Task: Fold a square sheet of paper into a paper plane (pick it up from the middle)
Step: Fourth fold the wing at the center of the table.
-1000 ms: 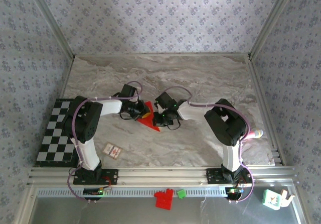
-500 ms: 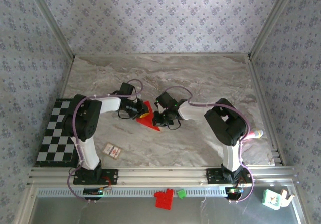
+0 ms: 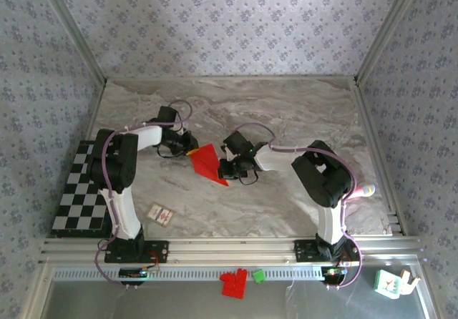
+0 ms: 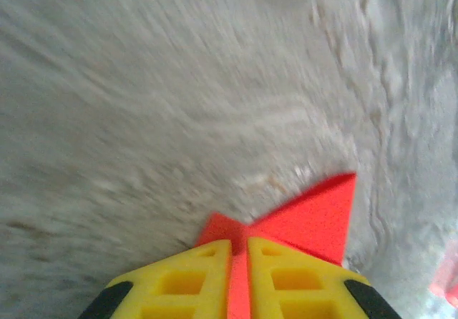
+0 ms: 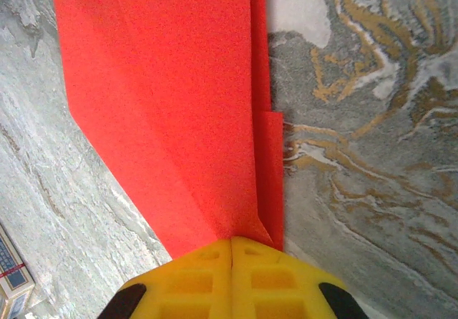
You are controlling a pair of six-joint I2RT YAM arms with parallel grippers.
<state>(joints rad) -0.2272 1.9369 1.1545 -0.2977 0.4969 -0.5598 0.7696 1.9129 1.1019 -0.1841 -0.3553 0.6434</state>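
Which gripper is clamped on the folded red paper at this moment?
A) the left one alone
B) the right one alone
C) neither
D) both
B. In the left wrist view the left gripper has a strip of the folded red paper showing between its part-open jaws. In the right wrist view the right gripper is shut on the paper's narrow end.

Honestly, nothing here can actually be read. The small white card (image 3: 160,214) on the desk (image 3: 286,111), just right of the checkerboard mat (image 3: 80,190), has a red mark, but it's too tiny to make out any letters or numbers.
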